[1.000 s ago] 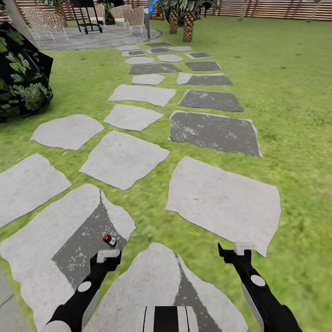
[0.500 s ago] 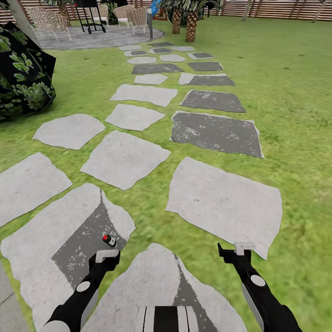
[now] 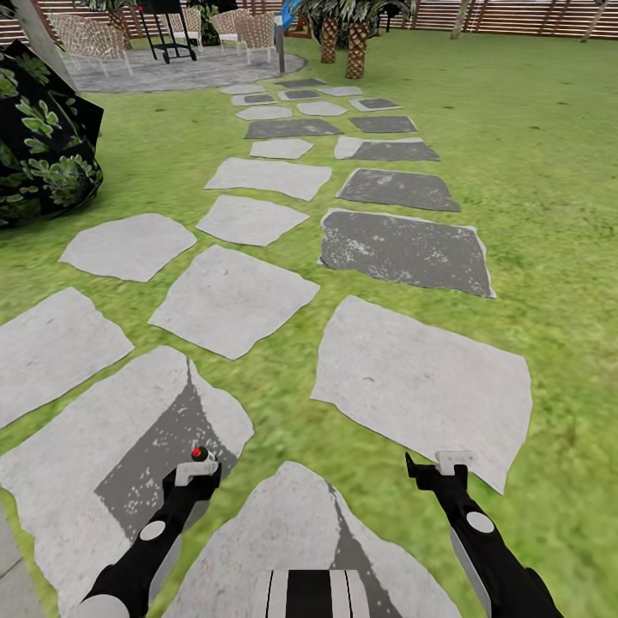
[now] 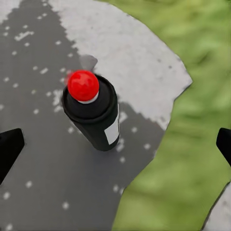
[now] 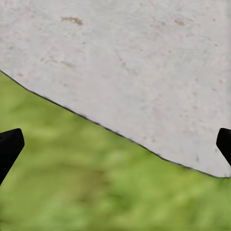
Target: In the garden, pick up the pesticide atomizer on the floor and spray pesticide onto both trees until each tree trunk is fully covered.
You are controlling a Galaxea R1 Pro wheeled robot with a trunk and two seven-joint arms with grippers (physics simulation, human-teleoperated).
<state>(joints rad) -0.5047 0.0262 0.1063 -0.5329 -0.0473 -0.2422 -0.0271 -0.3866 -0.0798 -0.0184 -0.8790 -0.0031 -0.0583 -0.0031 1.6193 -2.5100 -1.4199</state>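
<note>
The pesticide atomizer (image 4: pixel 94 115) is a small black bottle with a round red top and a white label. It stands upright on the dark shaded part of a grey stone slab (image 3: pixel 103 438), not on the grass. My left gripper (image 3: pixel 196 470) hangs open just above the atomizer (image 3: pixel 197 452), which sits between the spread fingertips (image 4: pixel 9 149) without touching them. My right gripper (image 3: pixel 439 468) is open over the grass edge of another slab (image 5: pixel 144 57), holding nothing. Two leaning grey-brown tree trunks (image 3: pixel 463 17) (image 3: pixel 592 21) stand far off by the fence.
A path of grey stepping stones (image 3: pixel 403 249) runs ahead over the lawn to a round stone patio (image 3: pixel 180 69) with chairs and a black stand. A dark, green-leaved bush (image 3: pixel 43 154) is at the left, scaly palms (image 3: pixel 354 47) stand beyond, and a slat fence (image 3: pixel 515 17) closes the back.
My left gripper has edged forward over the atomizer, so its body is now partly covered in the head view. The view itself has shifted slightly. The right arm has not moved.
</note>
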